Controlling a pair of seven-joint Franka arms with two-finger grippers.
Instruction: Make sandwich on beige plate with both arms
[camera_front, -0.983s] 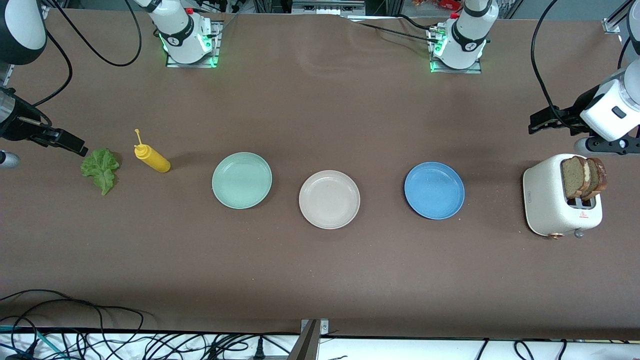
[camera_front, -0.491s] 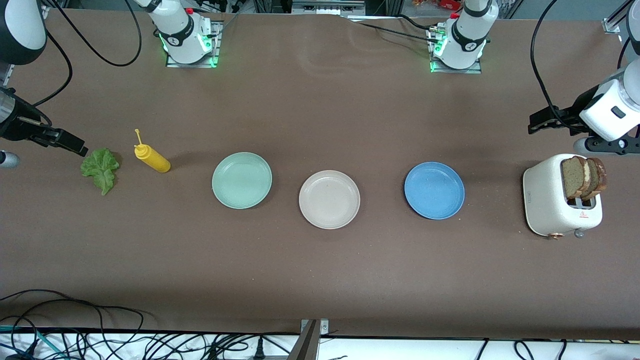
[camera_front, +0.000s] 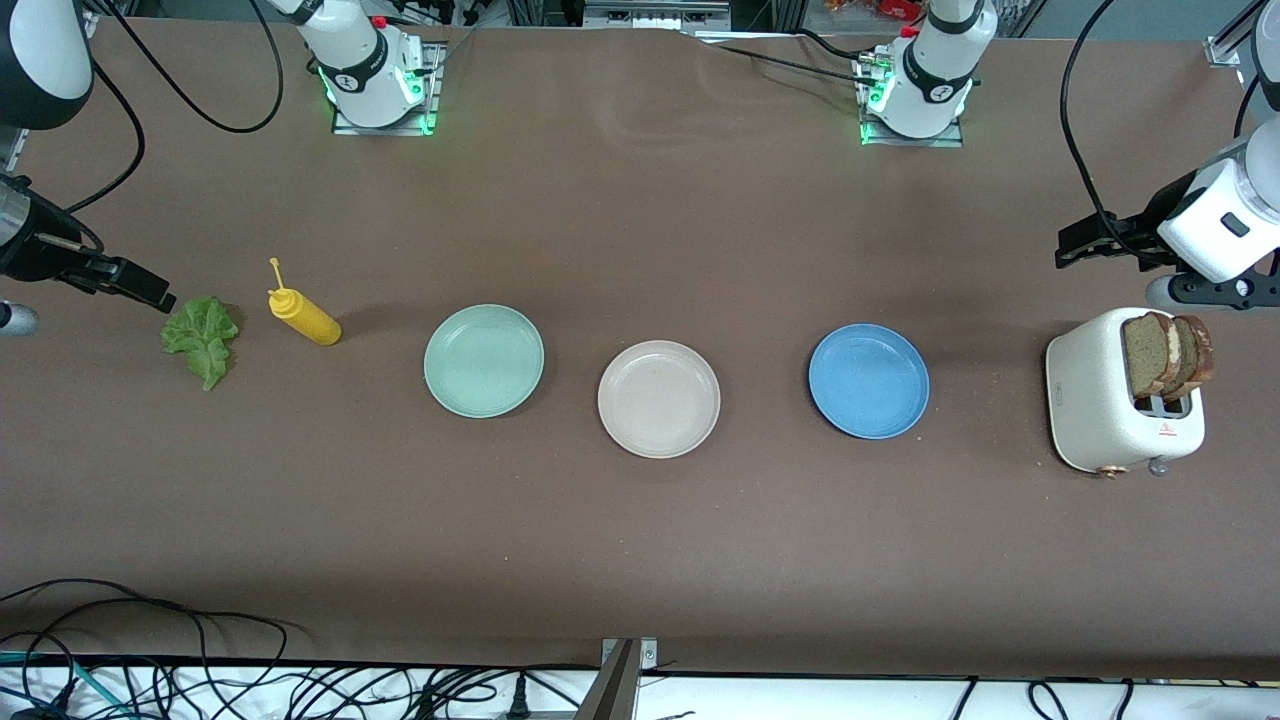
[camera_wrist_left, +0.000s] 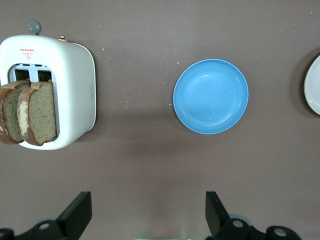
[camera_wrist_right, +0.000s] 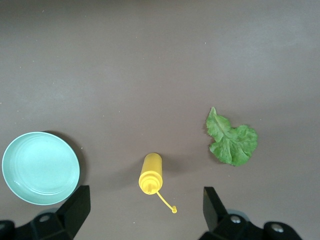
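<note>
Nothing moved: left gripper spread over table by toaster, right gripper spread by lettuce, beige plate bare.

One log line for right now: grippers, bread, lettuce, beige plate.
left gripper open, over table by toaster | right gripper open, near lettuce | bread in toaster | beige plate bare
</note>
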